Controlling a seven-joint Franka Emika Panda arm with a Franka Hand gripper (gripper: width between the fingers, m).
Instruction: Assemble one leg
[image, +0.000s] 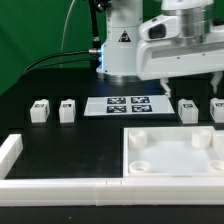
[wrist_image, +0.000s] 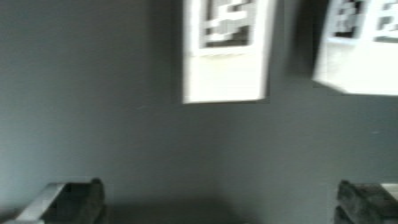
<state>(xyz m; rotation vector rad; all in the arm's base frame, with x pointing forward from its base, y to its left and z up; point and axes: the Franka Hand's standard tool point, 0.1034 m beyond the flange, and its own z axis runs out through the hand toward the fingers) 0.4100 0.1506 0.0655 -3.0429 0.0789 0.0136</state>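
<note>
Several white legs with black-and-white tags stand on the black table. Two are at the exterior view's left (image: 38, 111) (image: 67, 109) and two at its right (image: 187, 108) (image: 220, 108). My gripper (image: 190, 78) hangs above the right pair, apart from them. In the wrist view, one leg (wrist_image: 226, 50) lies ahead of the gripper (wrist_image: 217, 205) and a second leg (wrist_image: 365, 45) is at the frame's edge. The fingers (wrist_image: 71, 200) stand wide apart with only bare table between them. The large white square panel (image: 131, 160) lies in front of the right legs.
The marker board (image: 127, 104) lies between the two pairs of legs. A white rail (image: 60, 185) runs along the front, with a short white piece (image: 10, 150) at the exterior view's left. The robot base (image: 120, 50) stands behind.
</note>
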